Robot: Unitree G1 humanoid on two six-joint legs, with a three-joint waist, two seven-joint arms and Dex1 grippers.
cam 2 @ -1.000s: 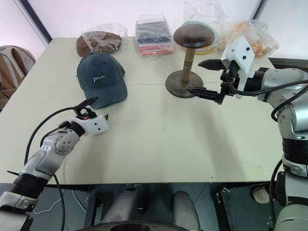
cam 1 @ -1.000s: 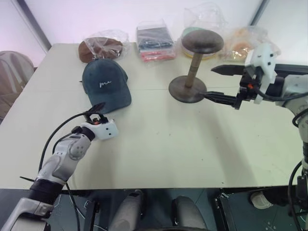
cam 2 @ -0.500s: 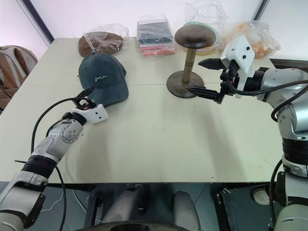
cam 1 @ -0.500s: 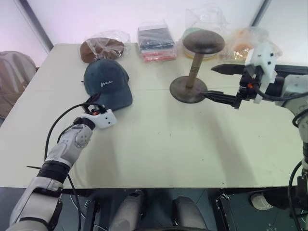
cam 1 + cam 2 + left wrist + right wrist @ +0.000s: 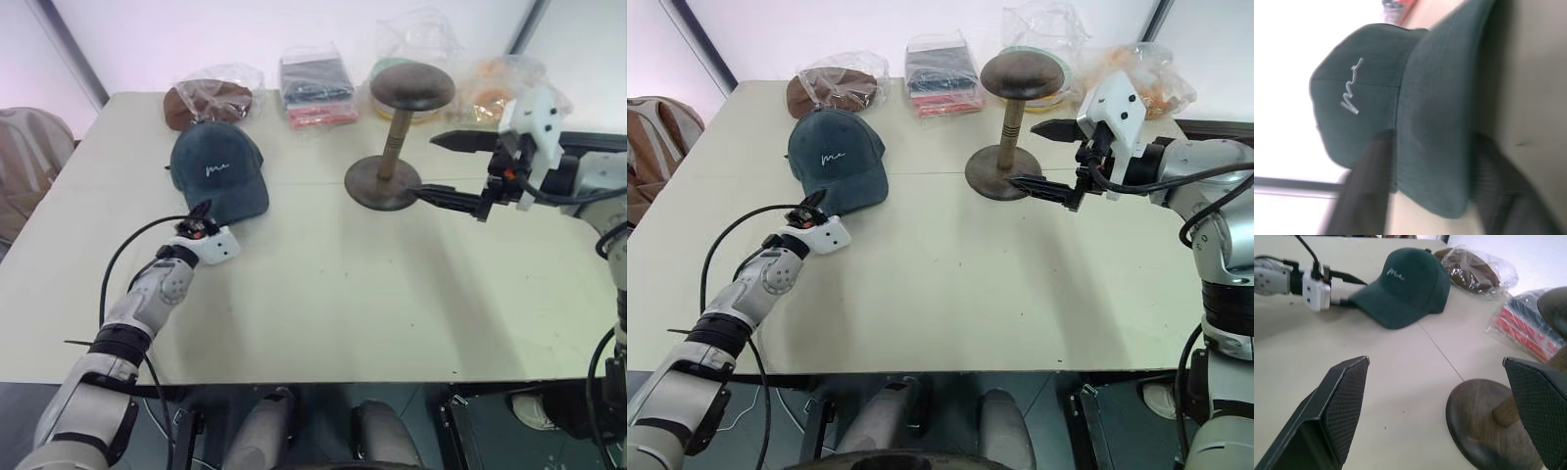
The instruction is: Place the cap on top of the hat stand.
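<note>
The dark teal cap (image 5: 217,176) lies on the table at the left, white script facing me and brim toward me. My left gripper (image 5: 199,213) sits level at the brim's near edge. In the left wrist view its two fingers (image 5: 1369,176) are one on each side of the brim, still closing on it. The dark wooden hat stand (image 5: 411,86) stands upright at the centre right with nothing on its domed top. My right gripper (image 5: 428,166) hovers open just right of the stand's round base (image 5: 1484,426), apart from it.
Along the far table edge lie a brown cap in clear plastic (image 5: 208,98), a stack of folded cloth in plastic (image 5: 315,83) and more bagged items (image 5: 490,83) behind the stand. A brown bag (image 5: 24,157) sits off the table's left side.
My left gripper has moved forward to the cap's brim and is closing from wide open onto it. The right arm has kept still.
</note>
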